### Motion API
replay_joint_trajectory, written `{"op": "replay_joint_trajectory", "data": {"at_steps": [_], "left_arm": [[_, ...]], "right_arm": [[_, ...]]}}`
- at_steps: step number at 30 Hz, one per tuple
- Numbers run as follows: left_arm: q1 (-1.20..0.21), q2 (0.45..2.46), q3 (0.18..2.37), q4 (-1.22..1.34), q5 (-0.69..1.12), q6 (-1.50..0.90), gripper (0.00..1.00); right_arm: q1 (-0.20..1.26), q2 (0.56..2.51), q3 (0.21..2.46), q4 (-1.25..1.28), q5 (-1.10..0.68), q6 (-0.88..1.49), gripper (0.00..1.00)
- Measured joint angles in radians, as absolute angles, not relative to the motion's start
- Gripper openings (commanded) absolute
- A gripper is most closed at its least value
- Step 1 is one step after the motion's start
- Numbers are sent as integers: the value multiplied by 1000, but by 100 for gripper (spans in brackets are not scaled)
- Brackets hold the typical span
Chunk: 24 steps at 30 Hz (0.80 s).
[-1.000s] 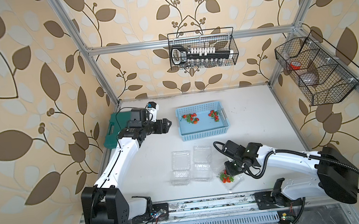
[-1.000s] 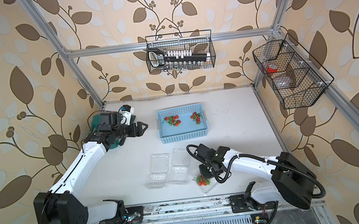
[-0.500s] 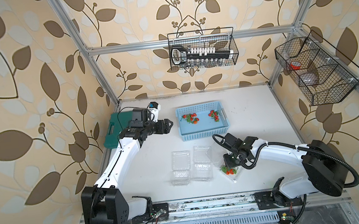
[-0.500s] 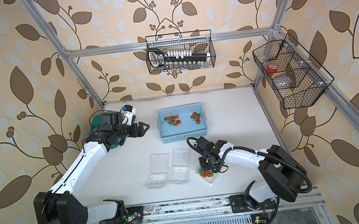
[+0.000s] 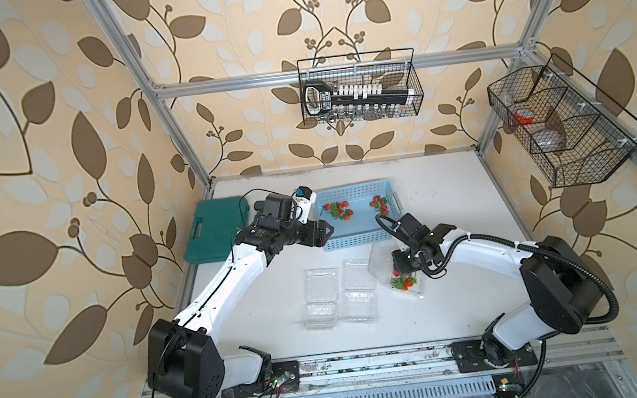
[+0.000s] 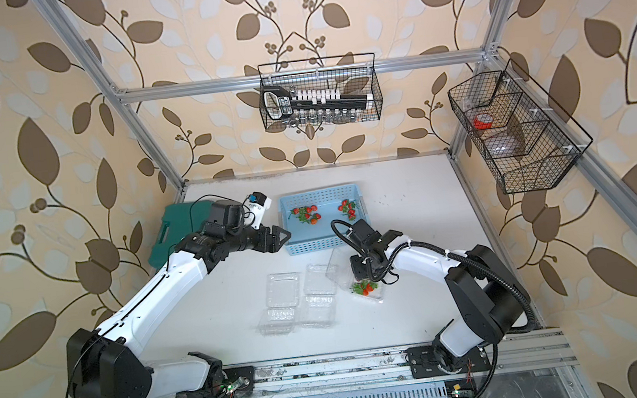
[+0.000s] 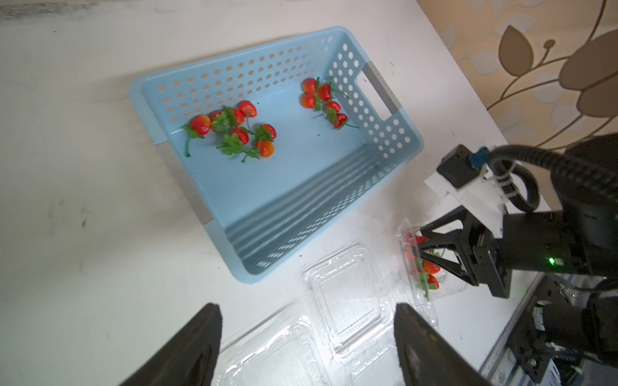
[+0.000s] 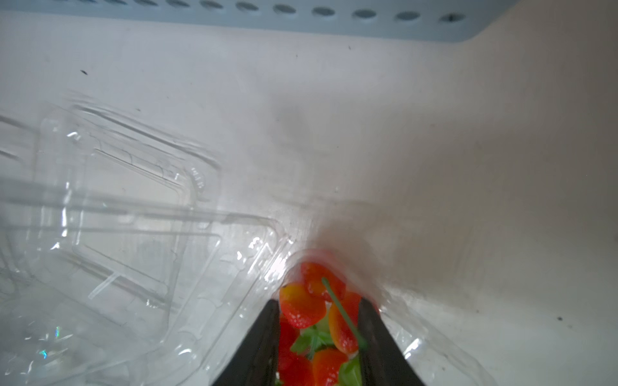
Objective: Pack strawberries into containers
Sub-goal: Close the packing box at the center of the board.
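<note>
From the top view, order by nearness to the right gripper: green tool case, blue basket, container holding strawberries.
1. Container holding strawberries: directly under the right gripper.
2. Blue basket: just behind it, toward the back wall.
3. Green tool case: far across, on the left.

White links (image 5: 231, 277), black joints (image 5: 184, 361), corrugated black cable (image 5: 478, 236).

- My left arm (image 5: 231, 275) reaches forward and inward, with the wrist tilted about halfway down.
- The left gripper (image 7: 307, 312) hangs in the air, jaws wide apart with nothing between them.
- My right arm (image 5: 489, 257) folds inward, wrist bent steeply down.
- The right gripper (image 8: 317, 305) points down, jaws partly apart; I can't tell if they grip anything.
</note>
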<state>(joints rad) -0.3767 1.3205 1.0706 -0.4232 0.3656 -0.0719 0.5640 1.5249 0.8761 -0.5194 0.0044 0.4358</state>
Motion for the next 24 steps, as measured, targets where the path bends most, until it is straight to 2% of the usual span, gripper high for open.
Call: {"op": "replay_joint_trajectory", "data": {"at_steps": [9, 18, 24], "left_arm": [[-467, 1252, 920, -389, 334, -190, 81], [-612, 1208, 855, -366, 255, -297, 80], [-697, 1297, 855, -296, 250, -326, 80]], "right_arm": [[514, 1346, 869, -551, -3, 422, 42], [300, 1193, 717, -535, -114, 434, 43], [222, 1183, 634, -488, -227, 460, 42]]}}
